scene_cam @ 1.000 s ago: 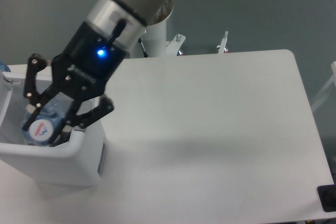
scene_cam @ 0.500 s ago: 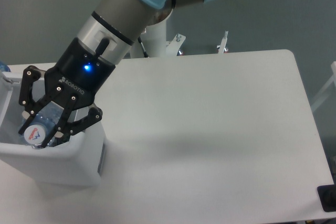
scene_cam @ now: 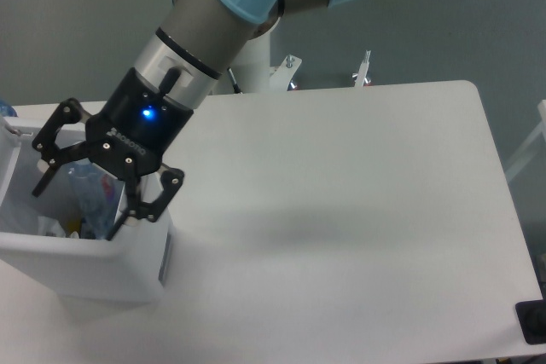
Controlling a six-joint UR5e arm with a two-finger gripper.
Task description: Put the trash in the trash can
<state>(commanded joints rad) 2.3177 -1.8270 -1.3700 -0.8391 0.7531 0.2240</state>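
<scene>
Tabletop [scene_cam: 341, 210]: white, smooth, with rounded corners; takes up most of the view.
On it: a white bin [scene_cam: 94, 266], boxy with a rounded rim, a grey panel on its right side.
Bin's place: at the tabletop's left edge, near the back.
Beyond the tabletop: grey floor [scene_cam: 444, 14] behind the bin's side and far edge.

White table [scene_cam: 341, 210] stands on grey floor [scene_cam: 426, 14].

Trash can [scene_cam: 128, 274]: far left corner of desk [scene_cam: 358, 210].
Bottle [scene_cam: 92, 198]: inside trash can.
Gripper [scene_cam: 81, 206]: over trash can, jaws either side of bottle.
</scene>
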